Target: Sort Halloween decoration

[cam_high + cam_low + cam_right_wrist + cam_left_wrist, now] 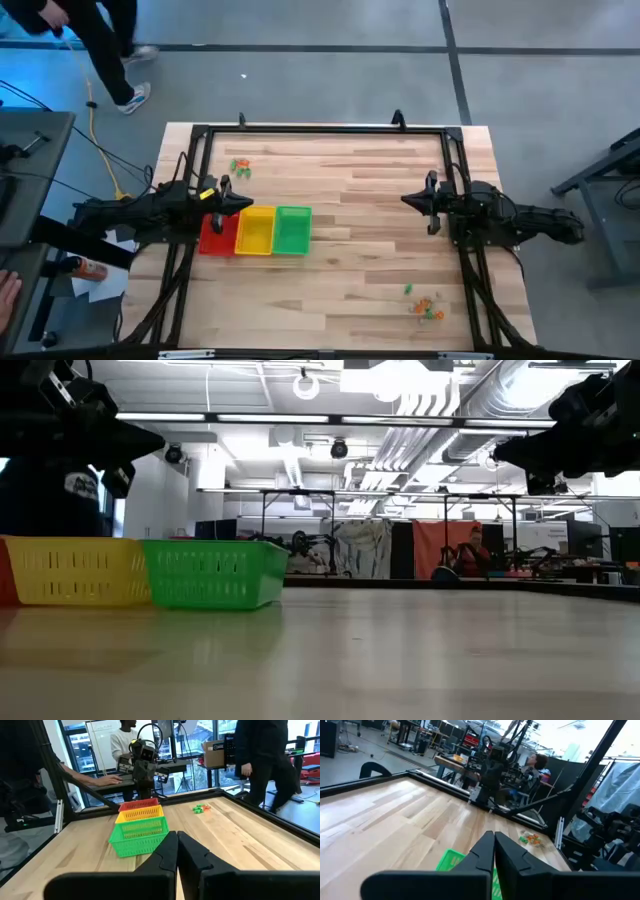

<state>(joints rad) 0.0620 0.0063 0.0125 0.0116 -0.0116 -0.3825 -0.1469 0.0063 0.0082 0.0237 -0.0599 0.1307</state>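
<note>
Tiny green and orange Halloween trinkets lie in two heaps on the wooden table: one (240,167) at the far left, one (427,307) at the near right. The first heap also shows in the right wrist view (201,808), the second in the left wrist view (530,839). My left gripper (248,203) hovers shut above the red tray (208,241), holding nothing. My right gripper (405,200) hovers shut at the table's right, over bare wood, also with nothing in it.
Red, yellow (255,231) and green (292,229) trays stand side by side left of centre. A black frame (320,129) borders the table. People stand and sit beyond the table (122,745). Bare wood lies between the trays and my right gripper.
</note>
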